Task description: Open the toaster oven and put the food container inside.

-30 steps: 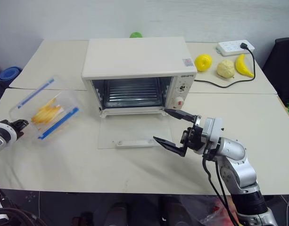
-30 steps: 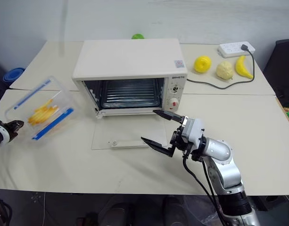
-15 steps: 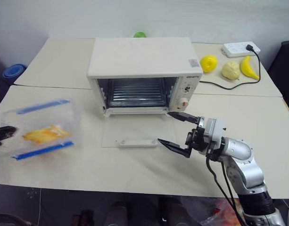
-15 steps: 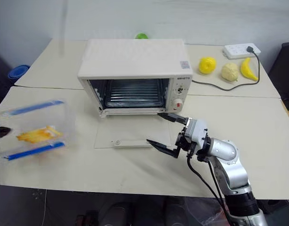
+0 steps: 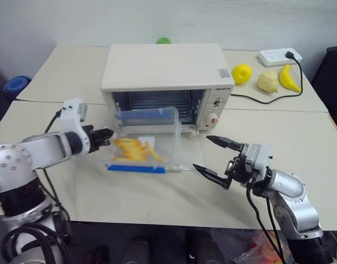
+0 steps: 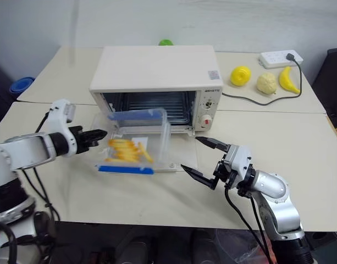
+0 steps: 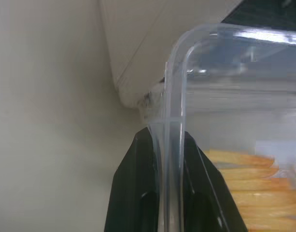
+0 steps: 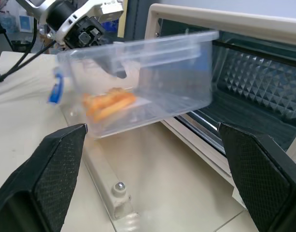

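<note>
Left eye view: The toaster oven [image 5: 168, 71] stands on the tabletop [image 5: 300, 137] with its glass door [image 5: 187, 157] folded down flat in front of the cavity. The food container [image 5: 143, 140] hangs clear of the tabletop, above the lowered door and just in front of the open cavity, tilted. The left hand [image 5: 104, 135] is closed on the container's left end wall. The right hand [image 5: 215, 155] hovers beside the door's right edge, fingers spread wide, holding nothing.

Right eye view: The blue clips [image 6: 134, 115] run along the container's two long sides, and the yellow-orange food strips [image 6: 127, 148] lie loose on its floor. A power strip [image 6: 278, 56] and yellow fruit [image 6: 239, 75] sit close together to the right of the oven.

Left wrist view: Both black fingers [image 7: 135, 193] pinch the thin clear wall at a rounded corner. Judgement: the box is light and fairly stiff, but the smooth plastic is slippery and the wall may flex. A single-edge grip lets the box sag or swing, and the strips can slide when it tilts. A hold nearer a clipped side would be firmer.

Right wrist view: The container sits ahead of the spread fingers, between them and the wire rack [image 8: 254, 82], not touching either finger.
</note>
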Action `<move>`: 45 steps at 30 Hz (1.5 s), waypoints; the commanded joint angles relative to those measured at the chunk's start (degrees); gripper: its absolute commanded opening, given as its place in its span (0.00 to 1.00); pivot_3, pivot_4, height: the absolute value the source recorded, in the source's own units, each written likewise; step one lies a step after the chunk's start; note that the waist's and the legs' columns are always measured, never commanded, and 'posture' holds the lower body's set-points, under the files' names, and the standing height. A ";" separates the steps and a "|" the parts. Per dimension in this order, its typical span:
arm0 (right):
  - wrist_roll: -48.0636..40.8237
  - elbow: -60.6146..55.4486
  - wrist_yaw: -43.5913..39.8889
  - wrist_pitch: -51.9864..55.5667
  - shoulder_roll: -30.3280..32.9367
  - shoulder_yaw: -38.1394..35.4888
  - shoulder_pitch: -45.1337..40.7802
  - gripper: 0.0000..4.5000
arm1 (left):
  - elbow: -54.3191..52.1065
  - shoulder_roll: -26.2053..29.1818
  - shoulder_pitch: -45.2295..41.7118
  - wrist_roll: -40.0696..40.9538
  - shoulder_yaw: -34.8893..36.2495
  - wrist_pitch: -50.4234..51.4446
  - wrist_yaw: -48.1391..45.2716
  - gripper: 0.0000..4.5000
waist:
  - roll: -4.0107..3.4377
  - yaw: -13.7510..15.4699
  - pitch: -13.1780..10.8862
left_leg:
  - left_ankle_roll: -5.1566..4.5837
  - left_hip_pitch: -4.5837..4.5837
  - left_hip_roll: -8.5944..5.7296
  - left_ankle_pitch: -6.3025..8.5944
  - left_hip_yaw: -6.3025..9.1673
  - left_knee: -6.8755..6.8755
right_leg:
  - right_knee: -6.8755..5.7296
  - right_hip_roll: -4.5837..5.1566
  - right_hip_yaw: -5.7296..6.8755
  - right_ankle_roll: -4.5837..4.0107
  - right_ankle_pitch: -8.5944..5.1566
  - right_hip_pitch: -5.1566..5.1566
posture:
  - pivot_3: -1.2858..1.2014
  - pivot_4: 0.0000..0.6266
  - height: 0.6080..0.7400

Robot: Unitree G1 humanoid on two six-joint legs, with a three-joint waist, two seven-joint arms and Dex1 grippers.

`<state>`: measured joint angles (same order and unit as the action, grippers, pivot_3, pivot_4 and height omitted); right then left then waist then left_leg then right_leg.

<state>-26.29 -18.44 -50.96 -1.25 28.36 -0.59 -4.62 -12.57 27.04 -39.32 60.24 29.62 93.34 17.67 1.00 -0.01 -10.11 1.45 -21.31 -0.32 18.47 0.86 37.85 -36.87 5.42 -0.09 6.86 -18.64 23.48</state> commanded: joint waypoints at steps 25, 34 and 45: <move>-2.96 -11.35 -0.55 18.18 11.47 2.61 5.07 0.25 | -4.15 29.58 30.66 -18.67 -8.11 -50.04 -74.90 0.16 | -0.17 -1.04 -0.04 | 0.03 0.17 0.03 0.01 0.03 -0.35 | 0.46 0.21 -0.17 -0.11 -0.06 -0.06 | 0.52 0.24 1.00; 4.42 -2.11 3.32 18.00 4.87 8.77 -7.88 0.01 | -4.25 15.74 27.56 -26.01 -22.79 -57.79 -68.88 0.00 | -0.13 -0.03 -0.02 | -0.17 0.02 0.06 0.05 0.19 -0.28 | 0.69 0.22 -0.26 -0.08 0.07 -0.17 | 0.52 0.24 1.00; 14.58 15.58 15.51 10.68 -9.12 8.26 -21.98 0.01 | 9.87 0.03 16.00 -38.31 -25.56 -70.34 -53.22 0.00 | -0.13 -0.25 -0.02 | -0.20 -0.11 0.00 0.06 0.01 0.08 | 0.01 -0.08 -0.08 -0.01 0.11 0.08 | 0.52 0.24 1.00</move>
<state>-12.47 -3.14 -37.36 11.72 20.06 8.64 -25.24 -2.68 27.74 -22.41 23.15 3.48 25.64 -36.98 0.87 -0.26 -10.13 1.25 -21.43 -0.33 18.52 0.87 37.96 -36.83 5.35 -0.16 6.85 -18.52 23.56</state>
